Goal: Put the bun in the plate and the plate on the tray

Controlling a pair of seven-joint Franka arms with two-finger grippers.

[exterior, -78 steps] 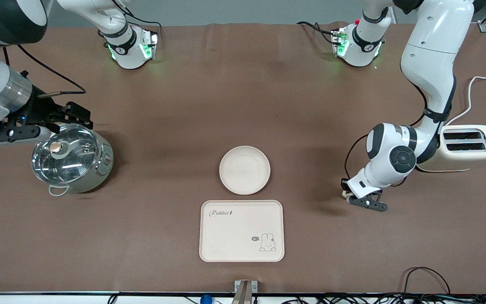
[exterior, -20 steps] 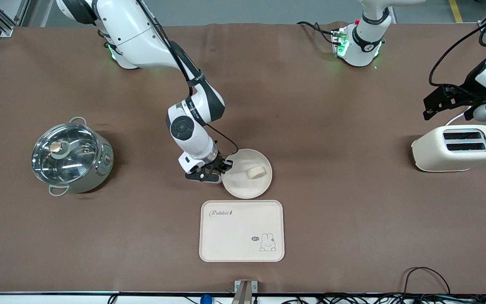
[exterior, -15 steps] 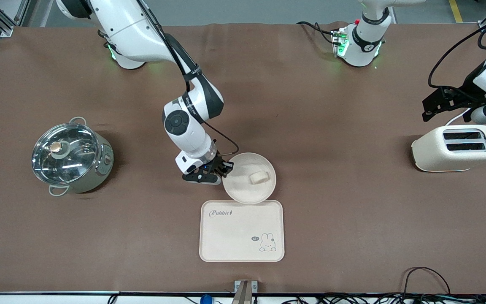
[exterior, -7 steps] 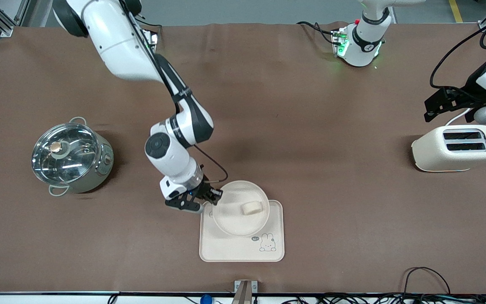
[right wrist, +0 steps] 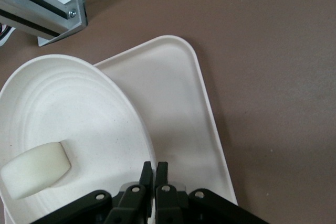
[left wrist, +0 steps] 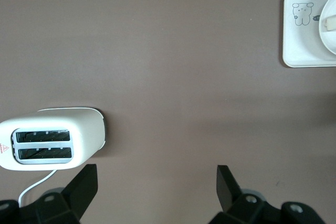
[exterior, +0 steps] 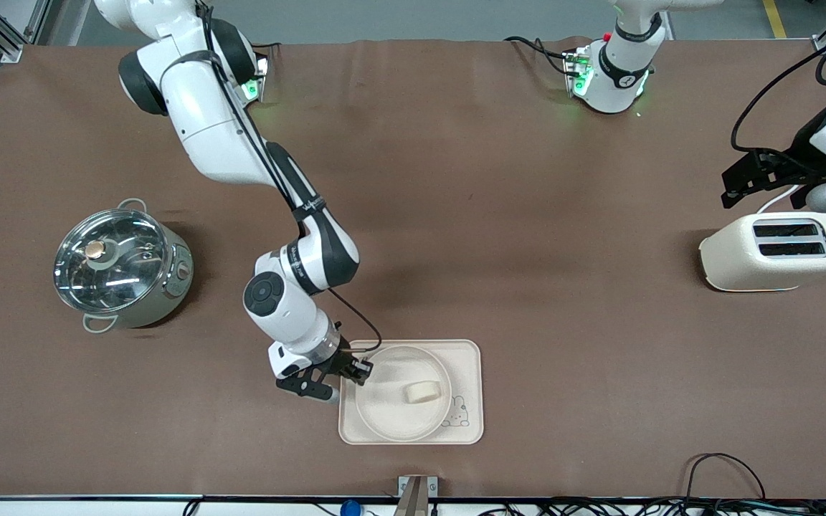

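Note:
The round cream plate (exterior: 391, 405) lies over the cream tray (exterior: 467, 358) with the rabbit drawing, and the small bun (exterior: 423, 391) sits in the plate. My right gripper (exterior: 357, 371) is shut on the plate's rim at the edge toward the right arm's end of the table. In the right wrist view the fingers (right wrist: 155, 174) pinch the plate (right wrist: 68, 114) rim, with the bun (right wrist: 35, 171) inside and the tray (right wrist: 178, 108) beneath. My left gripper (exterior: 761, 175) is open and empty, above the toaster, waiting; its wrist view shows tray (left wrist: 299, 35) and plate (left wrist: 328, 30) far off.
A cream toaster (exterior: 775, 251) stands at the left arm's end of the table. A steel pot with a glass lid (exterior: 120, 266) stands at the right arm's end. Cables run along the table edge nearest the front camera.
My right gripper has carried the plate with the bun from the table mat toward the front camera, onto the tray. The left arm has risen to above the toaster.

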